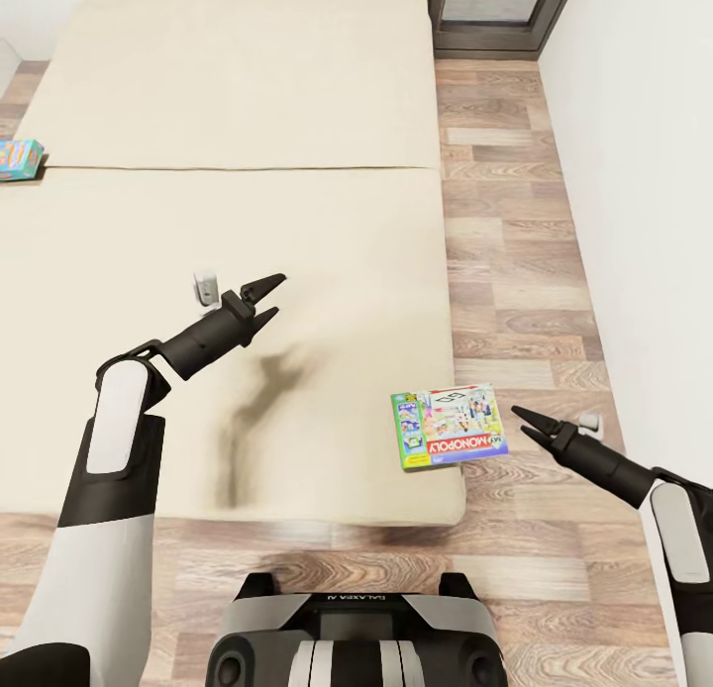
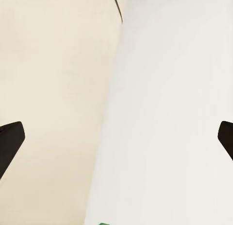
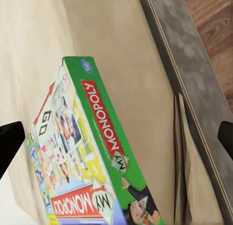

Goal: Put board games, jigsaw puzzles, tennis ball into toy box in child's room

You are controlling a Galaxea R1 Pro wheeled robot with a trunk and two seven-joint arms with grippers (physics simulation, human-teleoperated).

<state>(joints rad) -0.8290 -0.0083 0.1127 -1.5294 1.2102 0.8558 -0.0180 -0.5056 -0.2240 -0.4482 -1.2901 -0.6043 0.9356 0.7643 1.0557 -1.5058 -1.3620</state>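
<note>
A green-white-red Monopoly board game [image 1: 451,427] lies flat on the near right corner of the cream bed [image 1: 248,123], its right end hanging slightly over the edge. My right gripper [image 1: 519,420] hovers open just to the right of it, over the floor; in the right wrist view the Monopoly box [image 3: 92,157] sits between the spread fingertips [image 3: 9,137]. A smaller blue board game [image 1: 20,158] lies at the bed's far left. My left gripper [image 1: 277,295] hangs open and empty above the mattress middle. The toy box, table, jigsaw puzzles and tennis ball are out of view.
Wood floor [image 1: 515,232] runs along the bed's right side, bounded by a white wall [image 1: 644,172]. A dark-framed door [image 1: 490,14] stands at the far end. My base [image 1: 356,637] sits at the foot of the bed.
</note>
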